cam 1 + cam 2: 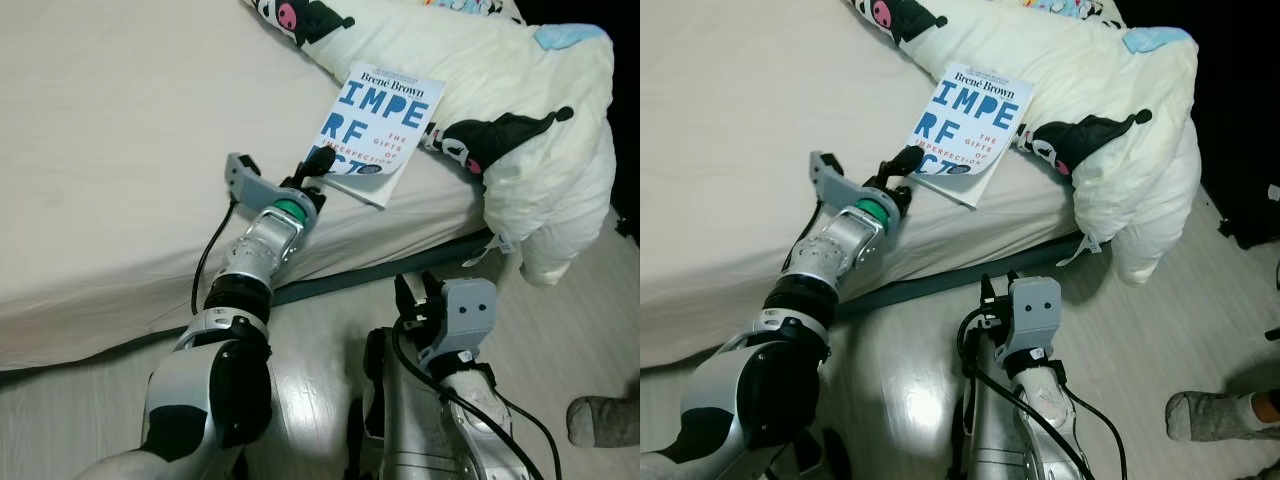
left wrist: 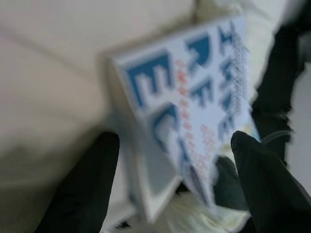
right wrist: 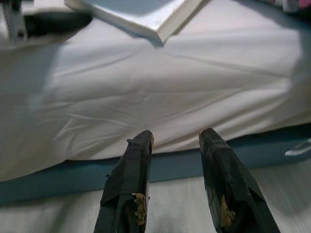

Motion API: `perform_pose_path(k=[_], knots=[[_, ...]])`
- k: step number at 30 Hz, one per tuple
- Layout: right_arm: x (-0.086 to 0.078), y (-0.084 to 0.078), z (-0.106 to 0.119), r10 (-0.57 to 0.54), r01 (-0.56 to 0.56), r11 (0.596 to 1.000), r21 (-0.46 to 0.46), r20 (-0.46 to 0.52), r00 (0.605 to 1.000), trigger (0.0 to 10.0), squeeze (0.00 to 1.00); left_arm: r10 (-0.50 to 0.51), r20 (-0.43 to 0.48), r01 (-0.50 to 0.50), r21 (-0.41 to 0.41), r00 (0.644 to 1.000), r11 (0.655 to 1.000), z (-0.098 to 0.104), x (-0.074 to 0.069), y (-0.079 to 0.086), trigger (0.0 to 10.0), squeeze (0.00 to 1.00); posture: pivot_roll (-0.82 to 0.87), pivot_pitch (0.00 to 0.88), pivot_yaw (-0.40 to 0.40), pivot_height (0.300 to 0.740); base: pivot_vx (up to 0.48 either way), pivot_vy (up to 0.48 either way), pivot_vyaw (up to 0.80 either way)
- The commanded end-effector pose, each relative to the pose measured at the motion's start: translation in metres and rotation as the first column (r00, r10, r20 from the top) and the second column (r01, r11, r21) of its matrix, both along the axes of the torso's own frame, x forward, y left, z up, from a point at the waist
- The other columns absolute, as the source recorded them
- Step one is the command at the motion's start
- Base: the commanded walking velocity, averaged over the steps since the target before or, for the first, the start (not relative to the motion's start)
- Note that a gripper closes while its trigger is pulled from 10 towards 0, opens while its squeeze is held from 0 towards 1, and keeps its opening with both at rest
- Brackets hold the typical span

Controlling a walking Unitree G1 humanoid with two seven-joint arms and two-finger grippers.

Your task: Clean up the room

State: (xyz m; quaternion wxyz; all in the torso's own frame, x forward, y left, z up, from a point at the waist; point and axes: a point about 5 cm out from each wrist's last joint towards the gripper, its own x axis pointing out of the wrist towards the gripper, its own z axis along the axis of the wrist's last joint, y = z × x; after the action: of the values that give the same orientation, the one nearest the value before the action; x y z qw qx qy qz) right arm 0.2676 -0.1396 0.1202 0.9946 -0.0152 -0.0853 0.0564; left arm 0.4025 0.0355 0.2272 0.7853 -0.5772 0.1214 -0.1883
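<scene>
Silver and black, my left arm reaches forward over the edge of the cream-sheeted bed [image 1: 110, 150], wrist raised above the mattress and tipped toward the light-blue paperback book with big blue letters [image 1: 385, 125]. My left hand [image 1: 318, 163] sits at the book's near corner. In the left wrist view my two black fingers [image 2: 85, 189] stand wide apart with that corner between them; the picture is blurred, so I think they straddle the corner without pressing on it, though contact is hard to judge.

The book lies flat on the sheet near the bed's edge, cover up, turned at a slant. The author's name runs across the top of the cover, with broken blue capitals and small red lettering below. Its far corner touches the pale yellow plush pillow with black and pink cartoon patches [image 1: 520, 120], which droops over the side of the bed toward the floor.

My right arm is bent low before the bed, above the pale wooden floor [image 1: 320, 340]. My right hand [image 3: 177, 138] points at the side of the mattress, its fingers parted with nothing between them.

A person's grey-socked foot [image 1: 605, 420] rests on the floor, well apart on my right.
</scene>
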Motion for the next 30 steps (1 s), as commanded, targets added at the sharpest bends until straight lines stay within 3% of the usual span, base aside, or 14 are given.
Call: perform_pose_path(k=[1,7,10,12,13,15,17,18,20,21,22,25,30], knots=[[-0.006,0.0,-0.008,-0.017,0.017,1.0,-0.001,-0.037,0.999,10.0,0.0,-0.165,0.011,0.166,-0.049,0.986,0.985,0.006,-0.02,-0.057,10.0,0.0,-0.22,0.462,0.021,0.472,0.0,0.0,0.0],[-0.011,-0.001,-0.007,-0.041,0.041,0.999,0.011,-0.033,0.999,10.0,0.0,-0.101,0.026,0.098,0.087,0.995,0.991,-0.008,-0.02,-0.062,10.0,0.0,-0.25,0.48,0.039,0.472,0.0,0.0,0.0],[-0.012,-0.002,-0.007,-0.047,0.047,0.999,0.012,-0.035,0.998,10.0,0.0,-0.086,0.027,0.083,0.098,0.996,0.992,-0.009,-0.02,-0.061,10.0,0.0,-0.25,0.48,0.039,0.472,0.0,0.0,0.0],[-0.015,-0.003,-0.008,-0.053,0.053,0.999,0.011,-0.04,0.998,10.0,0.0,-0.064,0.029,0.059,0.143,0.998,0.988,-0.012,-0.019,-0.058,10.0,0.0,-0.25,0.486,0.043,0.472,0.0,0.0,0.0],[-0.017,-0.005,-0.009,-0.059,0.059,0.998,0.011,-0.044,0.997,10.0,0.0,-0.032,0.014,0.028,0.218,0.999,0.976,-0.018,-0.018,-0.055,10.0,0.0,-0.25,0.491,0.046,0.472,0.0,0.0,0.0],[-0.019,-0.005,-0.01,-0.063,0.064,0.998,0.012,-0.047,0.997,10.0,0.0,-0.013,-0.024,0.018,0.249,1.0,0.968,-0.026,-0.018,-0.052,10.0,0.0,-0.25,0.496,0.05,0.472,0.0,0.0,0.0],[-0.02,-0.004,-0.01,-0.067,0.068,0.998,0.015,-0.05,0.997,10.0,0.0,-0.015,-0.077,0.033,0.232,0.997,0.972,-0.034,-0.019,-0.051,10.0,0.0,-0.25,0.503,0.05,0.472,0.0,0.0,0.0],[-0.02,-0.003,-0.01,-0.07,0.071,0.997,0.02,-0.051,0.996,10.0,0.0,-0.048,-0.154,0.072,0.157,0.987,0.985,-0.045,-0.023,-0.054,10.0,0.0,-0.25,0.508,0.051,0.472,0.0,0.0,0.0],[-0.021,-0.002,-0.009,-0.07,0.071,0.997,0.021,-0.051,0.996,10.0,0.0,-0.063,-0.174,0.086,0.129,0.983,0.988,-0.048,-0.025,-0.056,10.0,0.0,-0.25,0.508,0.051,0.472,0.0,0.0,0.0],[-0.021,0.0,-0.009,-0.07,0.071,0.997,0.023,-0.052,0.996,10.0,0.0,-0.098,-0.18,0.112,0.07,0.979,0.991,-0.046,-0.027,-0.062,10.0,0.0,-0.26,0.515,0.05,0.472,0.0,0.0,0.0],[-0.021,0.0,-0.009,-0.07,0.071,0.997,0.023,-0.052,0.996,10.0,0.0,-0.098,-0.18,0.112,0.07,0.979,0.991,-0.046,-0.027,-0.062,10.0,0.0,-0.26,0.515,0.05,0.472,0.0,0.0,0.0],[-0.024,0.002,-0.01,-0.07,0.072,0.997,0.028,-0.059,0.996,10.0,0.0,-0.181,-0.143,0.165,-0.117,0.973,0.979,-0.03,-0.032,-0.077,10.0,0.0,-0.26,0.518,0.051,0.472,0.0,0.0,0.0],[-0.027,0.002,-0.011,-0.073,0.075,0.997,0.027,-0.066,0.995,10.0,0.0,-0.207,-0.056,0.19,-0.223,0.977,0.956,-0.006,-0.032,-0.087,10.0,0.0,-0.27,0.517,0.055,0.472,0.0,0.0,0.0]])
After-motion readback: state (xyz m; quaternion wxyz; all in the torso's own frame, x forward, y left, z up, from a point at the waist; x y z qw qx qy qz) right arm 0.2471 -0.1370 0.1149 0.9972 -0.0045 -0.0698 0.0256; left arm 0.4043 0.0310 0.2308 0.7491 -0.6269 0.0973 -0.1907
